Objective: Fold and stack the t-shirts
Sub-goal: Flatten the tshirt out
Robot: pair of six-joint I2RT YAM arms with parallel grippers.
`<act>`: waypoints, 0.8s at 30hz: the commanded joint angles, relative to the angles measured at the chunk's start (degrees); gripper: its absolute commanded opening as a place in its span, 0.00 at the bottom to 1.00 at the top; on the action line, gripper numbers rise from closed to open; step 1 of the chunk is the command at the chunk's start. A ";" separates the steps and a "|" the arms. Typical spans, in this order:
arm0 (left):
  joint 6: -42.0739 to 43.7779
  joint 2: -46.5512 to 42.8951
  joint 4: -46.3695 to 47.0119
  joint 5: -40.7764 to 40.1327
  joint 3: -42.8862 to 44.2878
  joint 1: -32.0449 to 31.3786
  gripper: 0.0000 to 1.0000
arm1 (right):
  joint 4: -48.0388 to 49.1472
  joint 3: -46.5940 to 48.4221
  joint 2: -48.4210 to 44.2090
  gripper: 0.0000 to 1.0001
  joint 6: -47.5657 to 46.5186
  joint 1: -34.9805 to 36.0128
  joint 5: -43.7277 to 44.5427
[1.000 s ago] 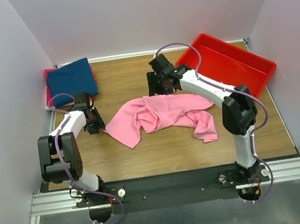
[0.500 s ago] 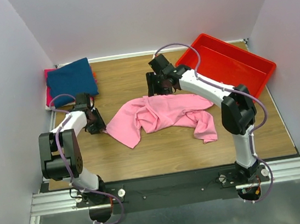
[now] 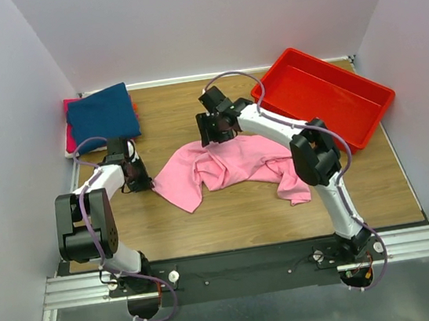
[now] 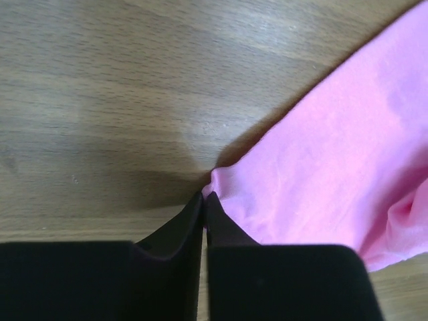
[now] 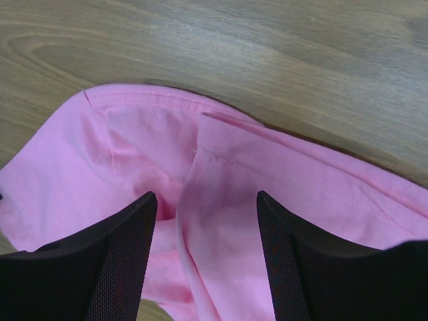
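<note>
We see the light pink soft cloth t-shirt (image 3: 231, 166) lying crumpled at the centre of the wooden table (image 3: 207, 225). The left gripper (image 3: 148, 183) sits low at the shirt's 9 o'clock corner. In the left wrist view its 2 jaws are pressed narrow, nipping the tip of that pink corner (image 4: 221, 184). The right gripper (image 3: 213, 139) hangs over the shirt's 12 o'clock edge, jaws spread wide astride a raised fold and holding nothing. A folded navy blue cloth t-shirt (image 3: 101, 112) tops a stack at the table's 10 o'clock. The rigid red plastic rectangular tray (image 3: 324, 94) stands at 2 o'clock.
</note>
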 commanded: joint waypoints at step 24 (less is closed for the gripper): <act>2.12 1.32 -3.43 2.58 -1.24 0.02 0.00 | -0.56 10.78 9.94 0.28 -9.04 1.43 9.02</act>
